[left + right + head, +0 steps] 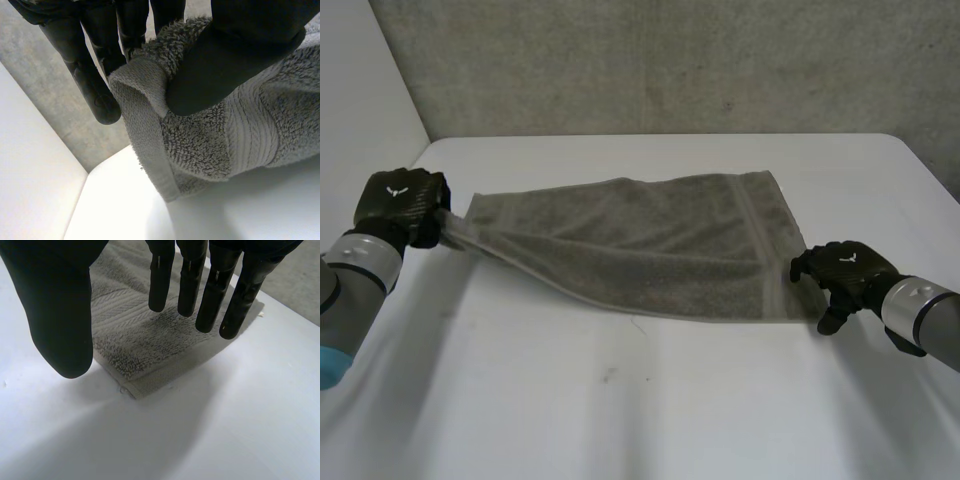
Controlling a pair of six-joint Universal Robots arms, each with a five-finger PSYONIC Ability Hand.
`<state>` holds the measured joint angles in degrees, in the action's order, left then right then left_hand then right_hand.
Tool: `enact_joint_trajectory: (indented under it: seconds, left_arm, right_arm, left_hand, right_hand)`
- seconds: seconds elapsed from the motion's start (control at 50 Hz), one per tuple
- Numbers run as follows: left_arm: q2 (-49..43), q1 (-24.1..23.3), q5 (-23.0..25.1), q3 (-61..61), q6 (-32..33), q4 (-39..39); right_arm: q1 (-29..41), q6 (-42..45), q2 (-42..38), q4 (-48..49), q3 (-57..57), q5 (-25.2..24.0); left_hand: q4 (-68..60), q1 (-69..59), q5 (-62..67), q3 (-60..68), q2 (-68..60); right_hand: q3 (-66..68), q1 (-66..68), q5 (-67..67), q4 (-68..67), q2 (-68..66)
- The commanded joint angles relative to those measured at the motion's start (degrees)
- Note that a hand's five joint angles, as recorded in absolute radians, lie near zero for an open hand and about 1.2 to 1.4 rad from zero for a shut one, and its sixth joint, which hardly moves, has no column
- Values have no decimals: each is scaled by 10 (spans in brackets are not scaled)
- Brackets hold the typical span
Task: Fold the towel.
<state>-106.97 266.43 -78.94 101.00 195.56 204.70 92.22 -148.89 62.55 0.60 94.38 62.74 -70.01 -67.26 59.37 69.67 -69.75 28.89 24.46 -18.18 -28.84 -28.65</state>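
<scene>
Currently, you will find the grey towel (650, 250) spread across the white table (620, 400). The left hand (400, 203) pinches its raised left corner. The right hand (845, 268) hovers over the near right corner, fingers released.

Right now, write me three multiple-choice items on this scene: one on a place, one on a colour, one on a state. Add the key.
1. Where on the towel is the left hand?
A) its middle
B) a corner
C) off it
2. What colour is the towel?
A) grey
B) red
C) blue
3. What state is the right hand in?
A) pinching the towel
B) a fist
C) open over a towel corner
Key: 1 B, its fingers pinch a hemmed corner. 2 A, it is grey in every view. 3 C, its fingers hang straight over the near corner, holding nothing.
</scene>
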Motion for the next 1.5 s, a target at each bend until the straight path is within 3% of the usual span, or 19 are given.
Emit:
enact_joint_trajectory:
  seconds: [0.02, 0.38, 0.56, 0.96, 0.98, 1.18, 1.32, 1.5]
  left_arm:
    - [-1, -15, -1, 2, -1, 0]
    - [-2, -15, 0, 4, -2, 0]
    - [-2, -15, 1, 9, -2, 0]
    - [-2, -15, 0, 10, -2, 0]
    - [-2, -15, 0, 10, -2, 0]
    - [9, -16, -2, 18, -1, -11]
    - [80, -10, 1, 31, -1, -103]
    - [137, 12, 35, 59, 6, -211]
  right_arm:
    - [5, 11, -47, 3, -35, 0]
    - [15, 11, -112, 31, -94, 5]
    - [29, 0, -129, 31, -139, 9]
    - [59, -14, -176, 25, -213, 13]
    - [59, -14, -174, 23, -213, 13]
    - [50, -32, -72, 8, -175, 25]
    - [4, -25, 19, -96, -143, 24]
    - [-62, 43, 57, -254, -129, 15]
  left_hand:
    - [-100, -127, 106, 103, -103]
    - [-100, -127, 106, 103, -103]
    - [-100, -127, 106, 103, -103]
    - [-100, -127, 106, 103, -103]
    - [-100, -127, 106, 103, -103]
    - [-100, -127, 106, 103, -103]
    - [-100, -127, 106, 103, -103]
    - [-100, -127, 106, 103, -103]
  right_hand:
    - [69, 114, -76, -70, -72]
    - [200, 245, -208, -201, -203]
    - [387, 431, -394, -388, -389]
    - [431, 475, -438, -431, -433]
    - [510, 555, -517, -511, -513]
    - [511, 555, -518, -512, -514]
    - [511, 555, -518, -512, -514]
    - [511, 555, -518, -512, -514]
